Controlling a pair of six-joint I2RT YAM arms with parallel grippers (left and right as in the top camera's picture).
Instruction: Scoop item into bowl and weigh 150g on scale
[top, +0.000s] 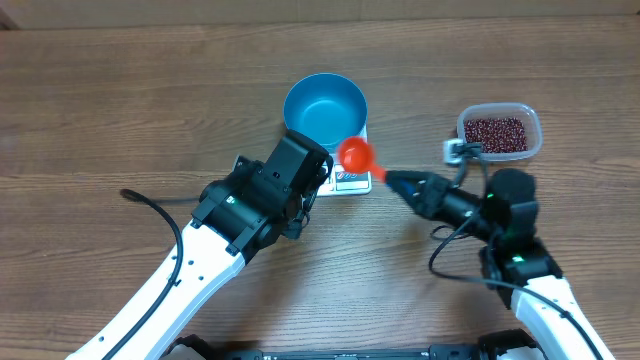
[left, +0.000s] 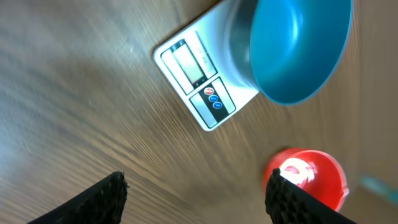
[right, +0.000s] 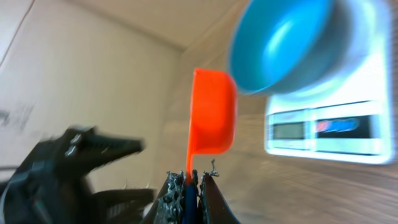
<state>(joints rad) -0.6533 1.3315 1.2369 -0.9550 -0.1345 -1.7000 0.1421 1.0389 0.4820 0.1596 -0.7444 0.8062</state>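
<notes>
Fingers first: the left fingers (left: 102, 198) were spread wide with nothing between them, just bare bench (left: 74, 93) showing in the gap. They weren't touching anything. From overhead that arm's tip sat just beside the near left corner of the scale (top: 350, 181).

The right fingers (right: 211, 200) were the opposite, pinched tight on the thin handle of the little red-orange measuring cup (right: 212, 112). From that wrist view the handle ran straight up out of the grip, with the cup itself at the far end. Overhead, the cup (top: 355, 154) was over the near edge of the scale, right next to the rim of the bowl (top: 325, 108). I couldn't tell whether it was touching either one.

The blue bowl sat on the white scale, covering most of the platform, with only the display and button strip (left: 199, 78) sticking out towards the arms.

The beans (top: 495, 132) were a dark red pile in the clear tub (top: 532, 125), off to the right on the bench and well apart from the bowl.
</notes>
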